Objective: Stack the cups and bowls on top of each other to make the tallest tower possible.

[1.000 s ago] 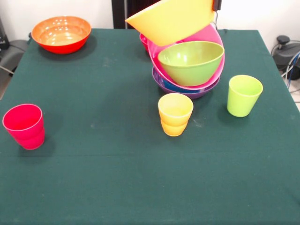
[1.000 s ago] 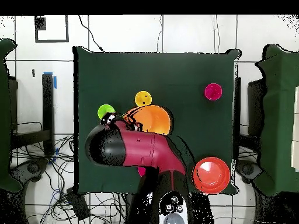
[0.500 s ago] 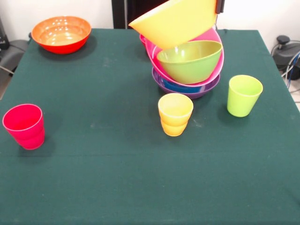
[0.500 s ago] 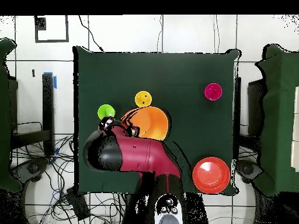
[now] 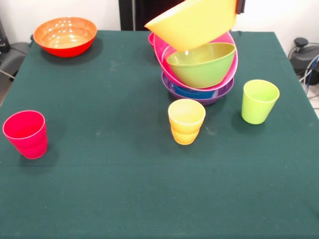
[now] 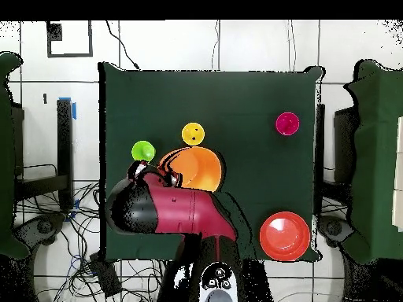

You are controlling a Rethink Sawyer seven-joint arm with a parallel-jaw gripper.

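Gripper [image 5: 241, 5] cut off at top edge beside tilted light orange plastic bowl [image 5: 192, 22]; jaw state can't tell.

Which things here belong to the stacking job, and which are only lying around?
Job:
tower, purple bowl lowest
orange bowl, held tilted above it
red-orange bowl
red cup
yellow cup
green cup

Lying about:
cables on the floor beside the table
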